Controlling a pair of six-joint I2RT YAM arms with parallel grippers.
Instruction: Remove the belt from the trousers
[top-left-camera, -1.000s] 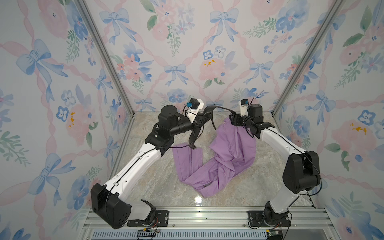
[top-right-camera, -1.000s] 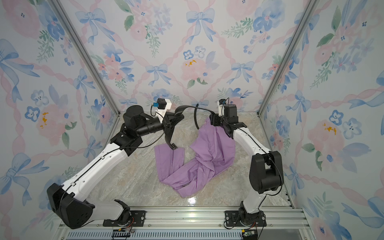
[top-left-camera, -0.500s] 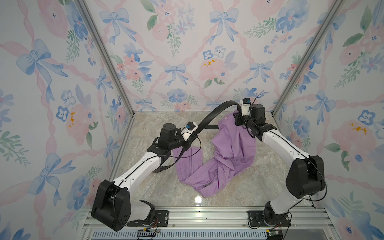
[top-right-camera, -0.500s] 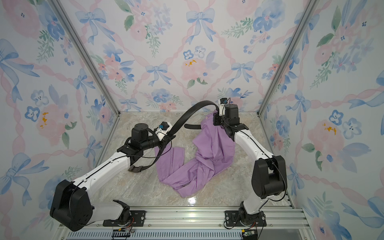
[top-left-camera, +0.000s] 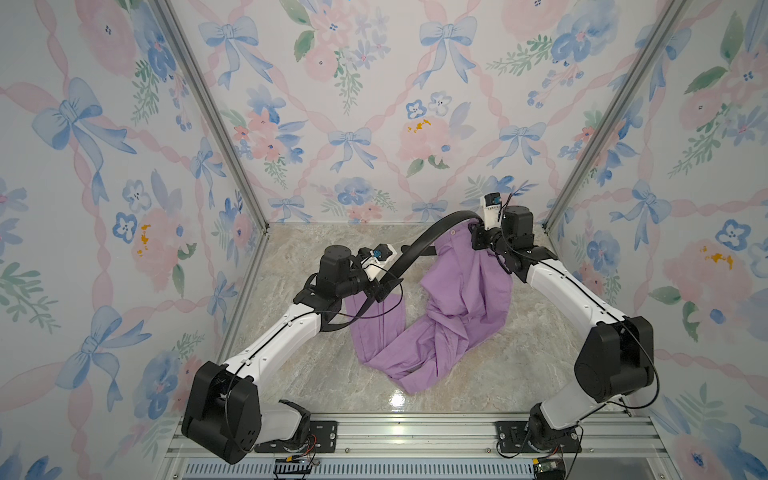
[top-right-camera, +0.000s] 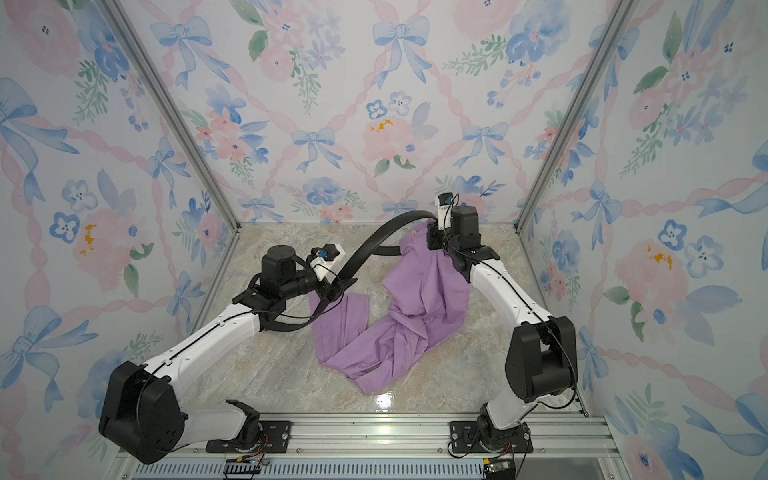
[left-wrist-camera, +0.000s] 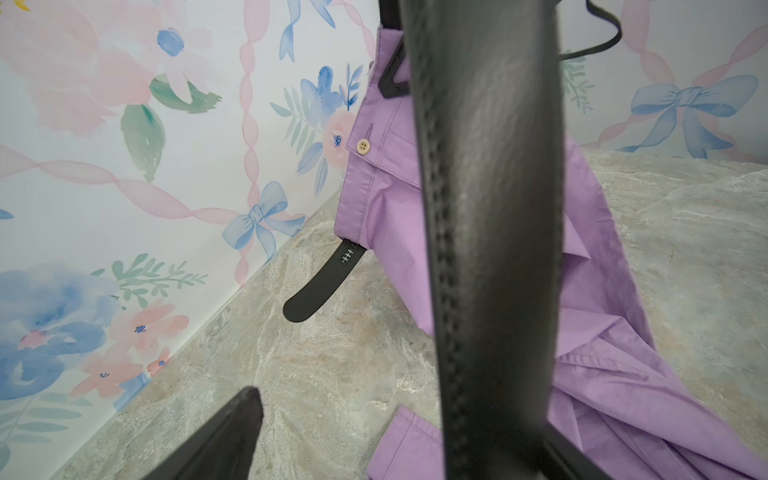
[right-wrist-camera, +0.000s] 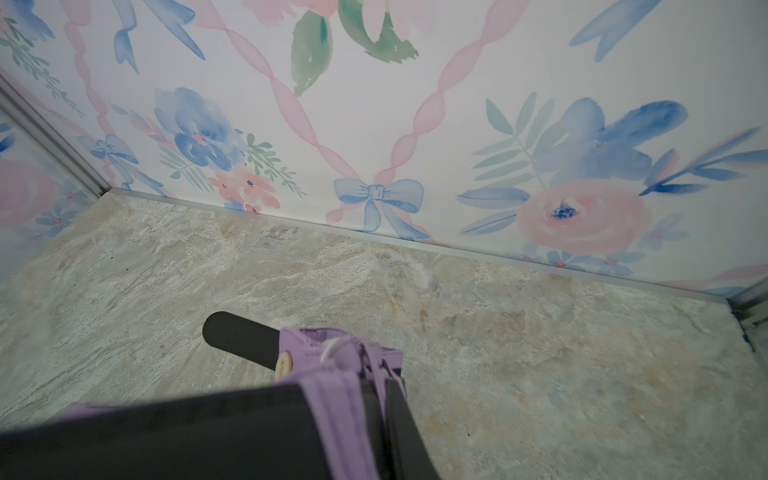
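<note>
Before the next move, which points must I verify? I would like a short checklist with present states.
1. Right gripper shut on lilac thin-fabric trousers: ok.
2. Left gripper gripping the long black leather-like belt: not ok, jaws open.
3. Belt free of the trousers: not ok; its rounded tip pokes from under the waistband.
4. Belt loops left to clear: cannot tell.
5. Trousers partly lifted off the marble-look table: ok.

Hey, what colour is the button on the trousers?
Cream-beige. The button on the trousers shows best in the left wrist view.
</note>
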